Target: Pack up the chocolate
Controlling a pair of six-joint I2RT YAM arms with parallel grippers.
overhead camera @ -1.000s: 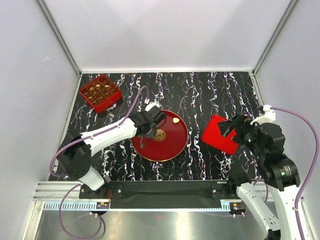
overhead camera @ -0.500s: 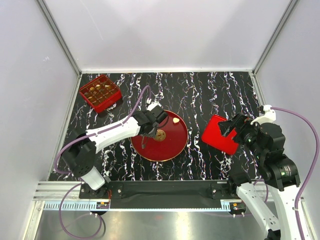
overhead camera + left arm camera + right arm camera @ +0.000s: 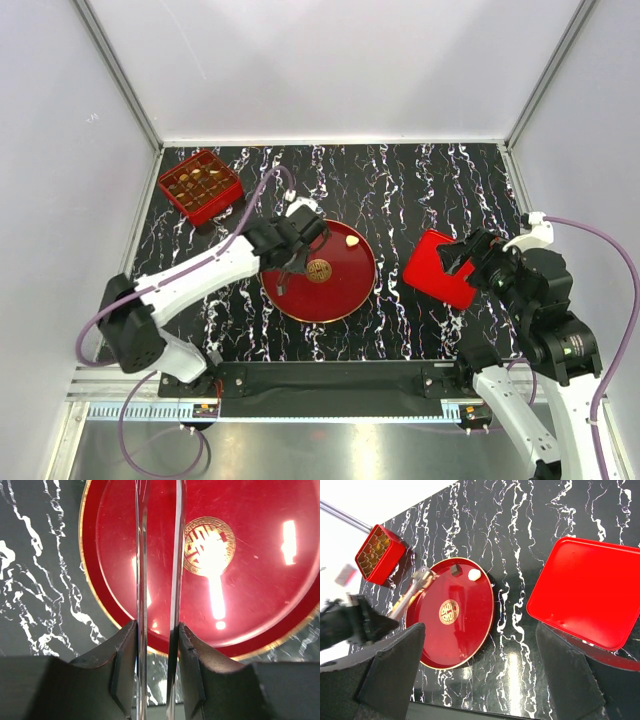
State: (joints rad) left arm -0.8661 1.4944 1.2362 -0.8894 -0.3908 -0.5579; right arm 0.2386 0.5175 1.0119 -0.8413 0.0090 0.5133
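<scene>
The left claw (image 3: 156,630) is clamped on thin tweezers (image 3: 141,555) (blades nearly together) above the red plate (image 3: 345,300). On the plate, a cream chocolate (image 3: 352,242) lies near 1 o'clock and a dark chocolate (image 3: 454,570) near 12. More chocolates (image 3: 190,183) sit in the red box (image 3: 222,208), at 10 o'clock on the bench (image 3: 400,190). The right claw (image 3: 480,645) gapes wide and empty near the red lid (image 3: 440,268), at 3 o'clock
</scene>
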